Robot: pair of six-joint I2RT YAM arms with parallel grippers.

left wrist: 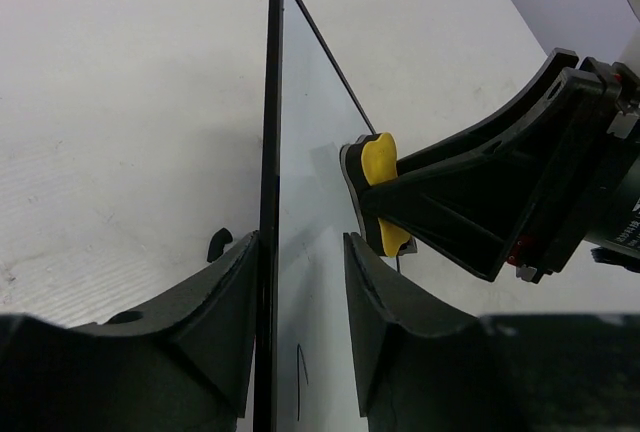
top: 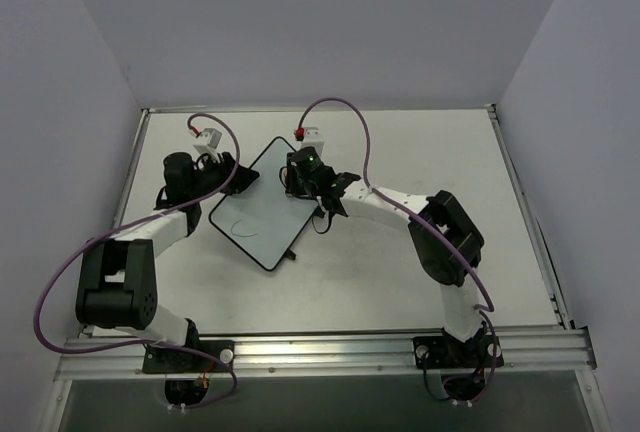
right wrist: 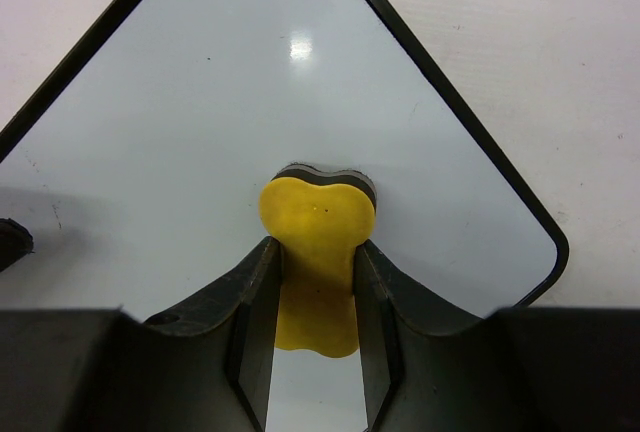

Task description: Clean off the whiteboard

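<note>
**Right claw (right wrist: 316, 252) presses eraser (right wrist: 318, 217) to whiteboard (top: 262, 214) as left claw (left wrist: 300, 242) straddles its edge**

Seen from above, your flat white rectangular whiteboard, with rounded corners and a thin black frame, is propped at a slant above the white table (top: 400, 282) between the two arms. It is turned corner-on to them.

Your right claw (top: 298, 184) sits over the board's far right part. Its two dark fingers are closed tight on a small yellow bone-shaped eraser with a dark pad on its underside. In the right wrist view the eraser fills the gap between the fingers, and the board (right wrist: 200, 102) spreads out behind it. From the left wrist view, the eraser's (left wrist: 380, 167) dark pad meets the board's face (left wrist: 310, 152).

Your left claw (top: 238, 174) is at the board's far left edge. Its fingers stand partly apart with the black frame between them. One finger (left wrist: 230, 322) is just beside the frame, while the other (left wrist: 385, 332) is clear of the white face, so nothing is clamped.

A thin dark scribble (top: 240, 227) curves across the near left part of the board, well apart from the eraser.
</note>
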